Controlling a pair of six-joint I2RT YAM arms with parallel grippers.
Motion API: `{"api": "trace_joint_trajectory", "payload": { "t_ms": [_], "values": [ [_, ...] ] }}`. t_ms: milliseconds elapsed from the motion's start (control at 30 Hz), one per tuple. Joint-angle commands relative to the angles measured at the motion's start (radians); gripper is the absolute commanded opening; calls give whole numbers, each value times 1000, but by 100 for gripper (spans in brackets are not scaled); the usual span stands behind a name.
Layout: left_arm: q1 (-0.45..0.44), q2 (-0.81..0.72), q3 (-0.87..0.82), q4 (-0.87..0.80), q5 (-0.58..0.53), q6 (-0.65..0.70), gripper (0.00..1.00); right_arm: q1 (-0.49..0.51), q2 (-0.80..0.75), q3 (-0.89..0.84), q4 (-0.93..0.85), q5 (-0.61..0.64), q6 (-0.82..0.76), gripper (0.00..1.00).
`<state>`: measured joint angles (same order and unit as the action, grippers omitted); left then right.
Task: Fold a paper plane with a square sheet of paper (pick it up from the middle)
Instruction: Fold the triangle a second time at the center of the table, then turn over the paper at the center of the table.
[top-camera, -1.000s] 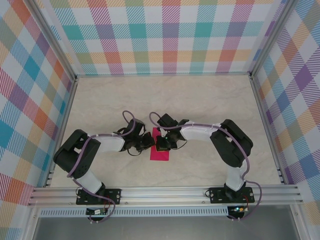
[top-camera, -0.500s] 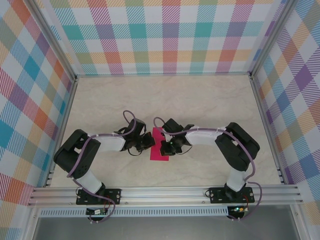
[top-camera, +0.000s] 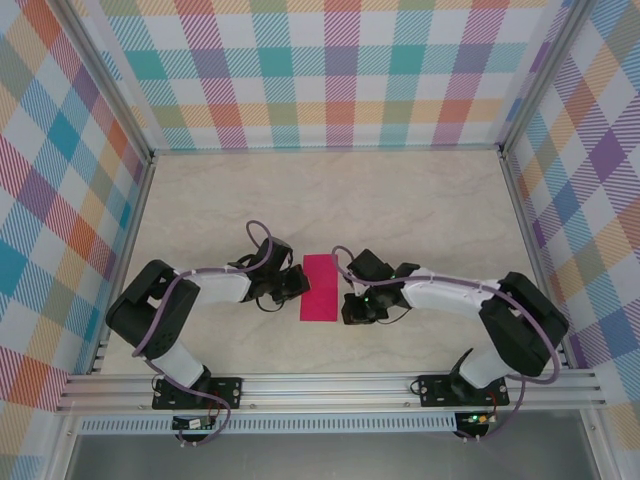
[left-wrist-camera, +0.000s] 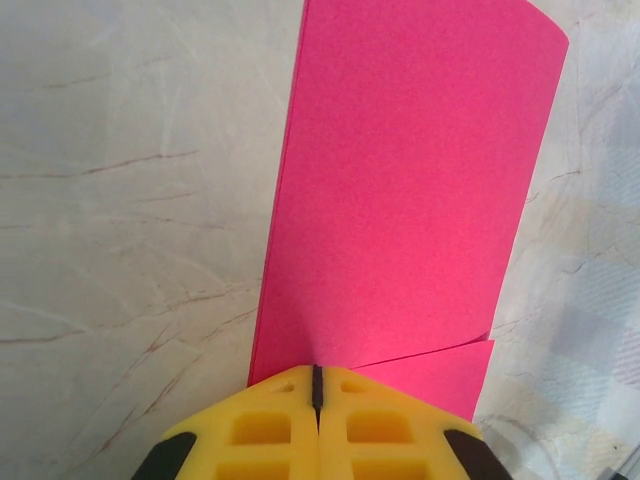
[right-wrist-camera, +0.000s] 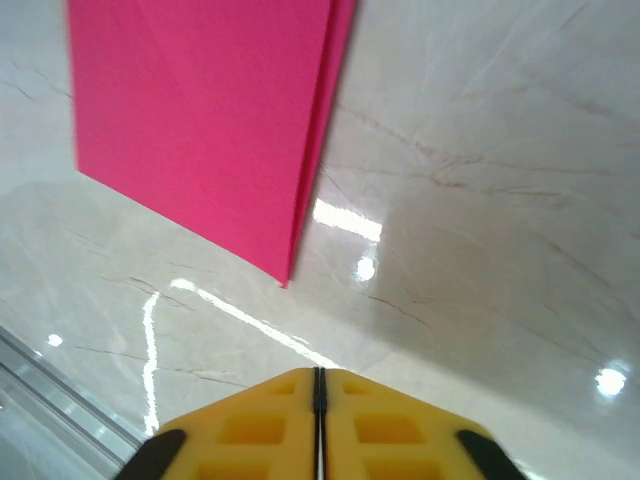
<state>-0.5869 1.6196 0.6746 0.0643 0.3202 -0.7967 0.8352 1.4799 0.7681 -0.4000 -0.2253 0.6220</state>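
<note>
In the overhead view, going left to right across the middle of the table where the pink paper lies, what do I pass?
Left end effector → folded pink paper → right end effector, sitting just off the paper's near right corner.

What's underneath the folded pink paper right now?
Under the pink paper, its own lower layer peeks out at one corner, on the marble table. Anything beneath the middle is covered.
</note>
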Motion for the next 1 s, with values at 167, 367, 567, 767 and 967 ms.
{"api": "trace_joint_trajectory", "payload": {
  "t_ms": [167, 367, 567, 767, 967],
  "values": [
    [2, -94, 84, -148, -27, -19, 32, -93, 71, 170, 11, 45, -6, 33],
    [2, -195, 52, -202, -95, -87, 49, -161, 179, 252, 83, -82, -74, 46],
    [1, -274, -20, -200, -128, -125, 55, -172, 275, 302, 70, -179, -210, 45],
    [0, -280, -57, -152, -100, -148, 57, -173, 328, 333, 30, -189, -279, 42],
    [-1, -259, -91, -71, -59, -164, 58, -175, 373, 351, 18, -238, -315, 40]
  ]
}}
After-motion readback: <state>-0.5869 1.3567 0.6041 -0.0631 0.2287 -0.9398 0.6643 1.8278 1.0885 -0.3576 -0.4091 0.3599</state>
